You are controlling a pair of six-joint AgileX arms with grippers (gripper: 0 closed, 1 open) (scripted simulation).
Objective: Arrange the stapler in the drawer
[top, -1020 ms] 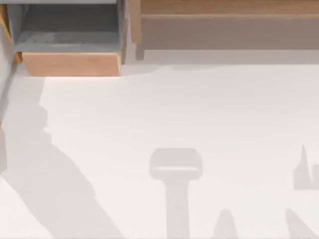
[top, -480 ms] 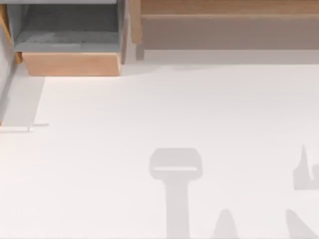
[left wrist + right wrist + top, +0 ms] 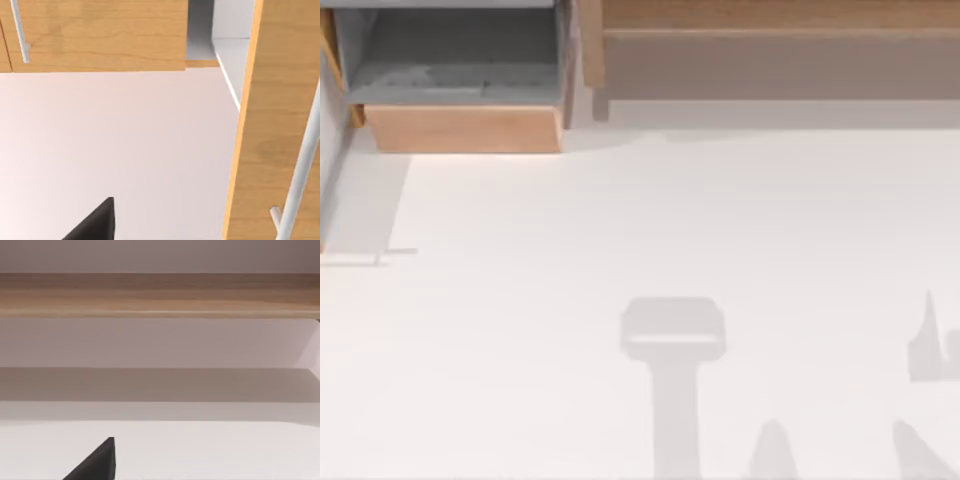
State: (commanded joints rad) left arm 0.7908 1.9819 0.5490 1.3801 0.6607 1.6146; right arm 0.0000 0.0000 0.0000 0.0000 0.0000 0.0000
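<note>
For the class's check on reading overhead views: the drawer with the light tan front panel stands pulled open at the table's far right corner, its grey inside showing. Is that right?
Not quite: the side is wrong. The top view shows the drawer pulled open at the table's far left corner, its grey inside showing behind the light tan front panel. What occupies the far right is the wider brown wooden panel.

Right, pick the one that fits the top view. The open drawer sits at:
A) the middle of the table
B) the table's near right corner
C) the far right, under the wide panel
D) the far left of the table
D: in the top view the drawer, grey inside with its light tan front panel, stands pulled open at the far left, with the wider brown wooden panel beside it to the right.
</note>
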